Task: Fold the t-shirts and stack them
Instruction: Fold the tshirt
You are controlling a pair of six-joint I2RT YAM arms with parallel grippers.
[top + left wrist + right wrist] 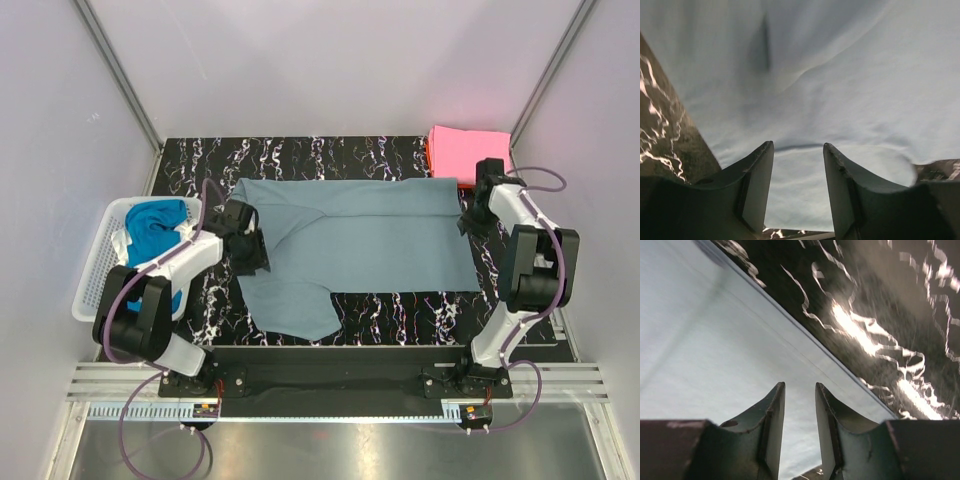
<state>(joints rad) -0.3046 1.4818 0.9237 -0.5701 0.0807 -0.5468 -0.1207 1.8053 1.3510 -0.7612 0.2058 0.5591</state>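
Only the top view shows the folded pink cloth t-shirt [468,150] just beyond the right gripper [800,385], while the wrist views show both grippers with fingers apart, low over the spread grey-blue cloth t-shirt [370,235] between them

Table [330,152] has a black top with white marble-looking veins, and it's pretty glossy in the right wrist view, where light glares off it. A white plastic mesh basket [92,285] sits at the left end, turned a bit off square. Plain pale walls [330,60] box things in on three sides, with slanted metal posts [122,75] at the back corners. Silver slotted rails [100,378] run along the near edge.
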